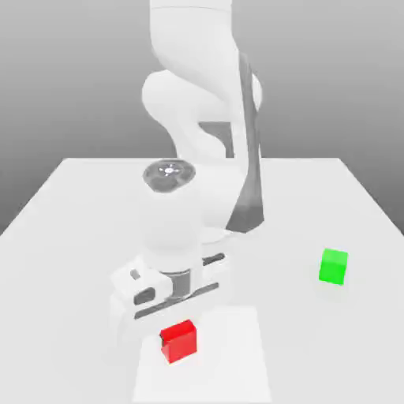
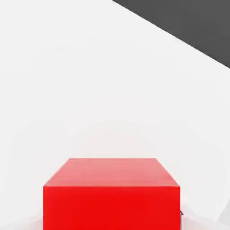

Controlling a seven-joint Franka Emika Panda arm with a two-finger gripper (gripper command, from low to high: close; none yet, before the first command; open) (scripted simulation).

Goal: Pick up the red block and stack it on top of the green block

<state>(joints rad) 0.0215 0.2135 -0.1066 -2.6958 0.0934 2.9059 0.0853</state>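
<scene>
The red block (image 1: 181, 344) lies low near the table's front edge, directly under the white hand. My gripper (image 1: 177, 334) reaches down over it, and a dark fingertip (image 1: 163, 340) presses against the side of the block that faces the exterior view's left. The gripper is shut on the red block. In the hand view the red block (image 2: 111, 193) sits very close, with its top face and one side showing. The green block (image 1: 334, 266) stands alone on the table towards the exterior view's right, well apart from the hand.
The white table (image 1: 79, 205) stretches out around both blocks. The arm's base and bent links (image 1: 209, 118) rise at the back middle, behind the hand. A dark background lies past the table's edge (image 2: 179, 40).
</scene>
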